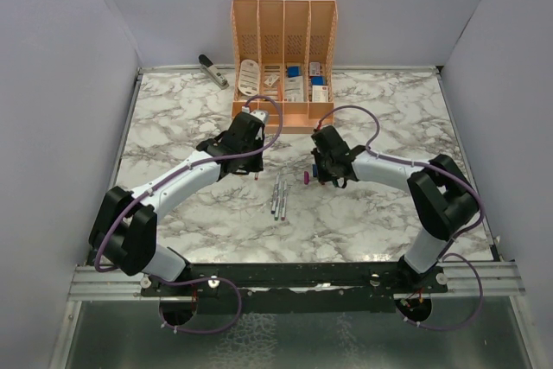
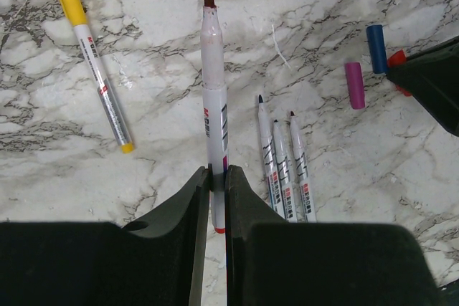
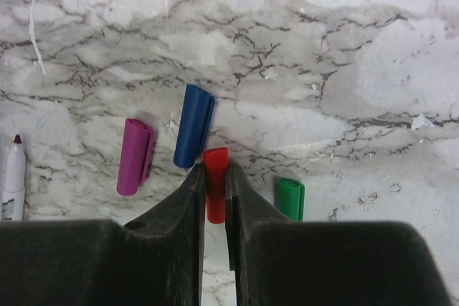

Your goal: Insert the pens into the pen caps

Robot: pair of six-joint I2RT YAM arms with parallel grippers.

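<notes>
My left gripper is shut on a whitish pen with a dark red tip, held above the marble table; in the top view this gripper is left of centre. Three uncapped pens lie side by side to its right, also in the top view. A pen with a yellow cap on it lies to the left. My right gripper is shut on the red cap. The blue cap, purple cap and green cap lie around it.
An orange organiser with stationery stands at the back centre, a grey stapler to its left. White walls enclose the marble table on three sides. The two grippers are about two hands' widths apart.
</notes>
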